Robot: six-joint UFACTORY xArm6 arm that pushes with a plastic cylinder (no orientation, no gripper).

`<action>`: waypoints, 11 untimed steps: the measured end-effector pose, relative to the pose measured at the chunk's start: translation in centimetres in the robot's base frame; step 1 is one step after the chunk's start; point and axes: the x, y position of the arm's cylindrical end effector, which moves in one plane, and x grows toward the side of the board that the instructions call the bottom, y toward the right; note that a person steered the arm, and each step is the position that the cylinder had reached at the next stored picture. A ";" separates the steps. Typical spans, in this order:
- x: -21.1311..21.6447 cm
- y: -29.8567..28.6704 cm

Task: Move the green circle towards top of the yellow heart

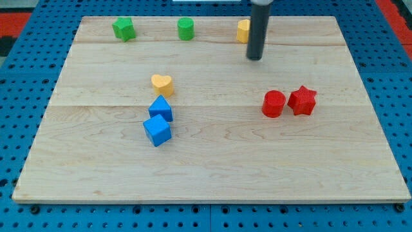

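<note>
I see bright, even light over the whole wooden board [212,161], with no glare on it. Shadows are soft and short, hugging each block's base. Focus is fairly sharp from the top edge to the bottom edge, though block outlines look slightly soft. The board's edges run straight, without visible bending.

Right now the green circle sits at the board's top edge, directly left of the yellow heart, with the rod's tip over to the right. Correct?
Not quite. In the camera view the green circle is above and slightly right of the yellow heart, not directly left. It is at the top edge, and my tip is over to the right.
</note>
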 end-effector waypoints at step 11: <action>-2.2 -17.1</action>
